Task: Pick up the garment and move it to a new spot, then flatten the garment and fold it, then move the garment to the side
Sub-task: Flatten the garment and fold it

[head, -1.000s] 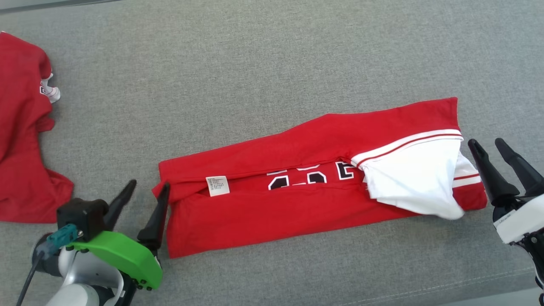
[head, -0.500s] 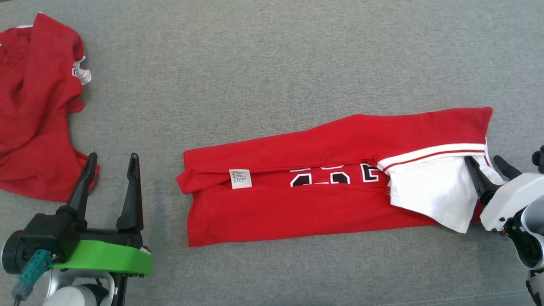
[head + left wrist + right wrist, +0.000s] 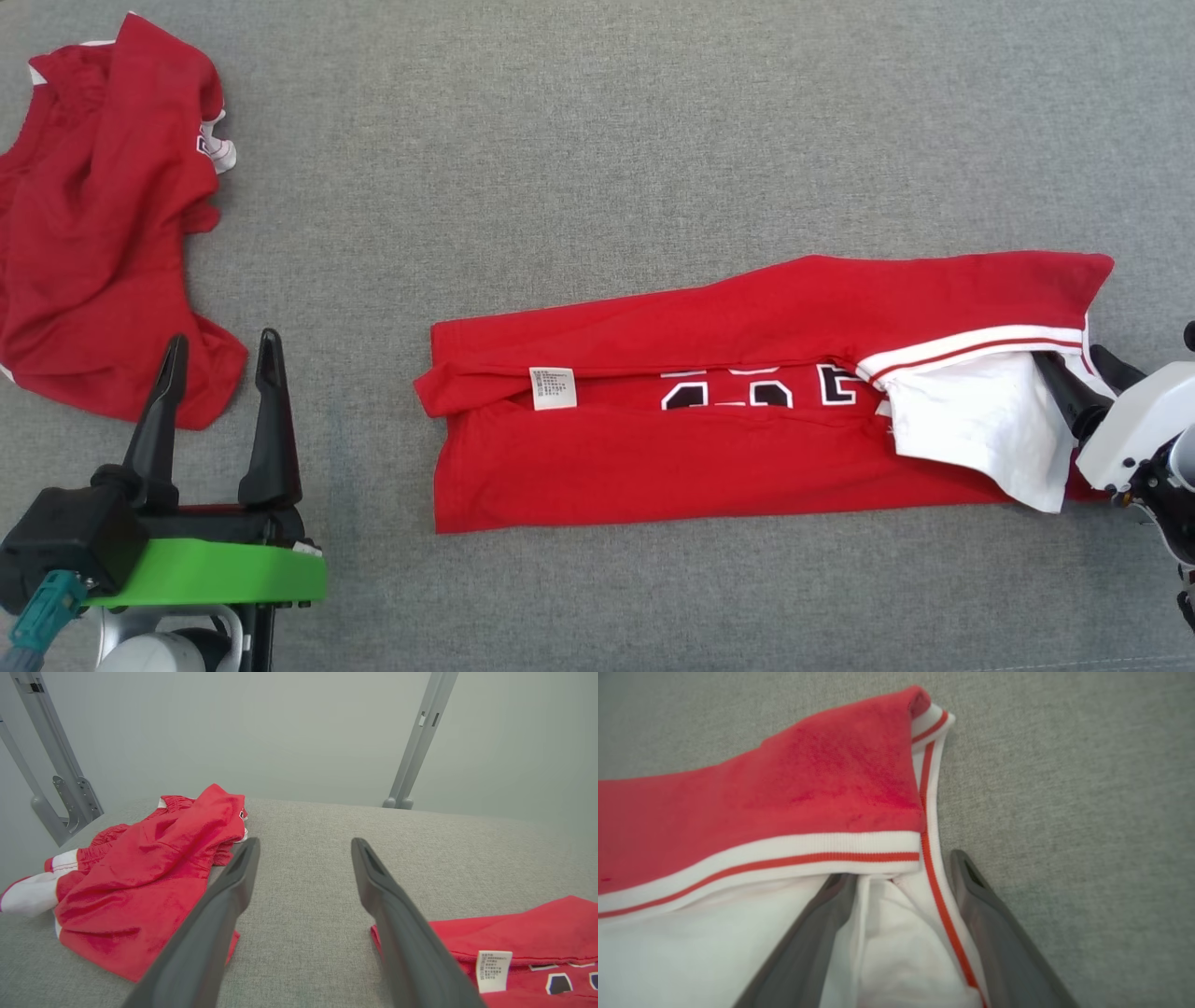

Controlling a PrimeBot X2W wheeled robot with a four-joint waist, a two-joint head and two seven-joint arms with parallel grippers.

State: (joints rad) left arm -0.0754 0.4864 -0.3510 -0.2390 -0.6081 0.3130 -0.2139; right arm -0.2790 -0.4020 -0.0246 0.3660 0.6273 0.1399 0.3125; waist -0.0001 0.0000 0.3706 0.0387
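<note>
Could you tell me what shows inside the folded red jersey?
In the folded red jersey: a white care label, parts of black-and-white lettering and white fabric; the remaining lettering is covered.

Head view looking down, 2 wrist views low, apparently all sharing garment (image 3: 709, 457)

A red jersey (image 3: 709, 467) lies flat on the grey fabric bench (image 3: 597, 140), its long edges folded inward into a narrow band running left to right. Black-and-white numerals (image 3: 747, 394) and a white care label (image 3: 553, 387) show in the central gap. A white red-striped sleeve (image 3: 980, 429) lies at its right end.
</note>
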